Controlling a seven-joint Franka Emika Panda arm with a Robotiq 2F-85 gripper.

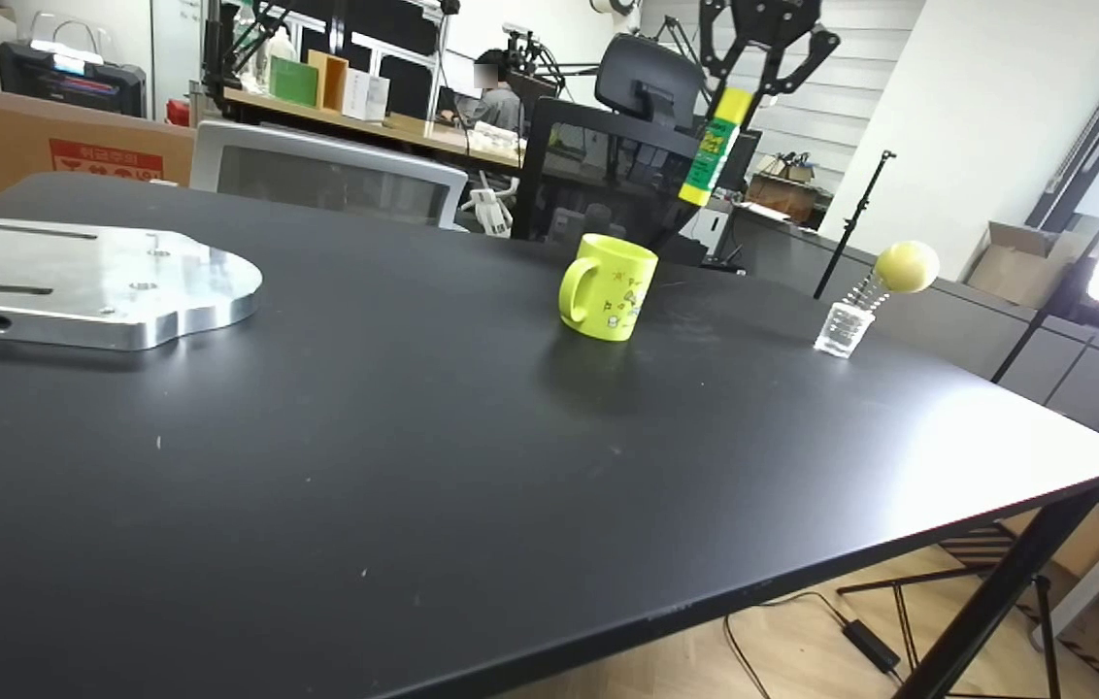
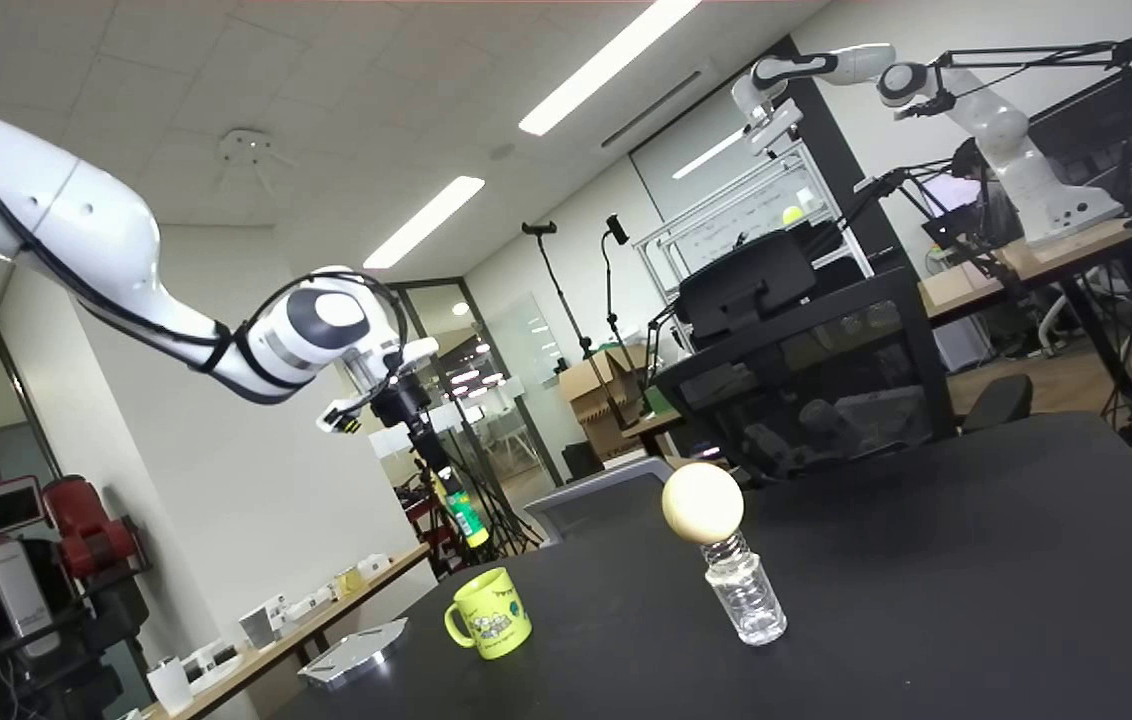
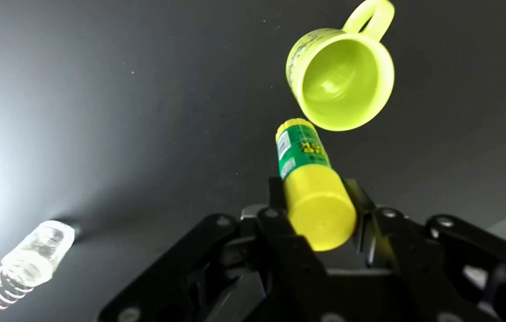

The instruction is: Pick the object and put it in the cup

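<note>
The object, a slim green-labelled glue stick with yellow ends, is in my gripper; it shows in both exterior views (image 1: 713,146) (image 2: 467,516) and in the wrist view (image 3: 302,147). My gripper (image 1: 740,105) is shut on its upper yellow end, and the gripper also shows in an exterior view (image 2: 446,478) and in the wrist view (image 3: 318,192). The glue stick hangs tilted in the air, higher than the cup. The cup, a yellow-green mug, stands upright on the table in both exterior views (image 1: 613,291) (image 2: 493,615). In the wrist view its open mouth (image 3: 386,76) lies just beyond the glue stick's far end.
A small clear holder (image 1: 844,330) (image 2: 746,597) (image 3: 40,250) with a pale yellow ball (image 1: 907,267) (image 2: 703,503) stands on the dark table (image 1: 365,485). A flat metal plate (image 1: 74,282) (image 2: 356,650) lies on the table too. Chairs (image 1: 316,184) stand behind the table.
</note>
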